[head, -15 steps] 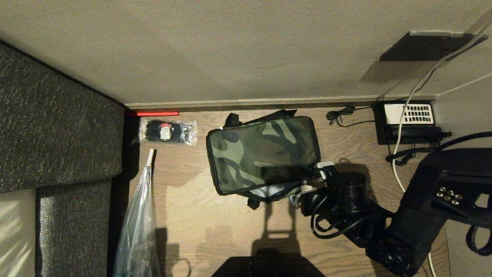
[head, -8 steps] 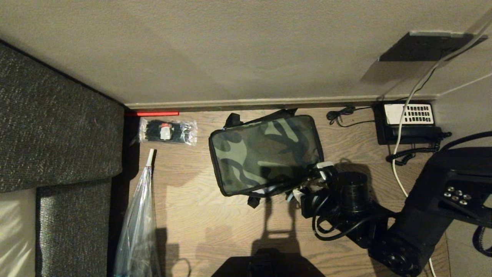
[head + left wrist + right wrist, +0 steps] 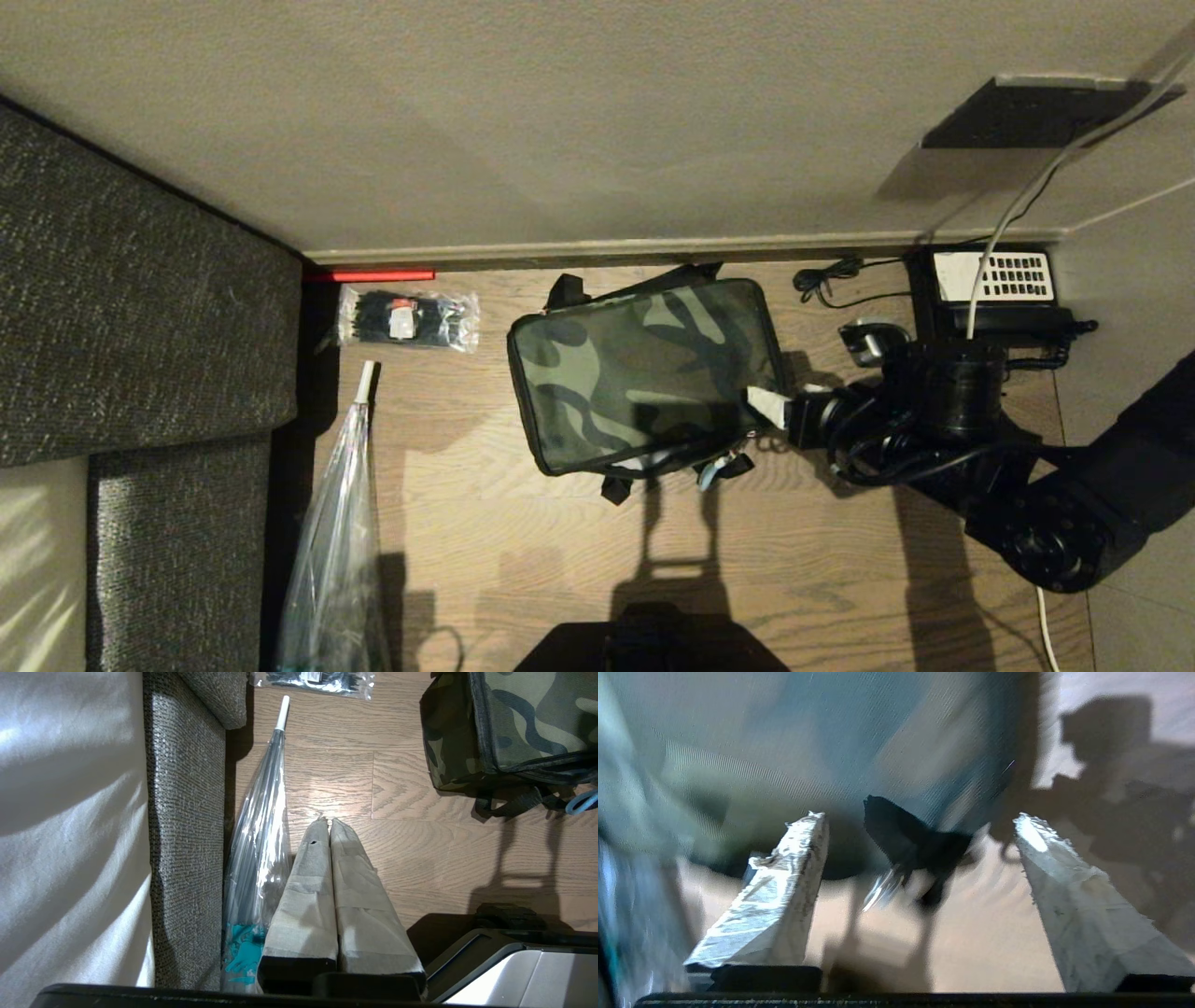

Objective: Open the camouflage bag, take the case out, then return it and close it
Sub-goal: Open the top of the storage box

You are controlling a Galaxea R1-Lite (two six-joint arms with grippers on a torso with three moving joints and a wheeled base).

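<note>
My right gripper (image 3: pixel 810 383) now off bag's (image 3: pixel 644 373) near corner, shifted along right edge, fingers (image 3: pixel 794 868) spread, empty. Bag shut, unmoved.

The floor (image 3: pixel 523 551) was wood-grain planking, lit warmly and crossed by dark shadows. A plain beige wall (image 3: pixel 560 121) rose behind it, above a pale skirting board (image 3: pixel 672 247). A grey woven sofa (image 3: pixel 140 308) stood against the wall at the floor's left end, with a light cushion (image 3: pixel 70 835) on its seat. A dark panel (image 3: pixel 1032 114) was set into the wall far from the sofa.
</note>
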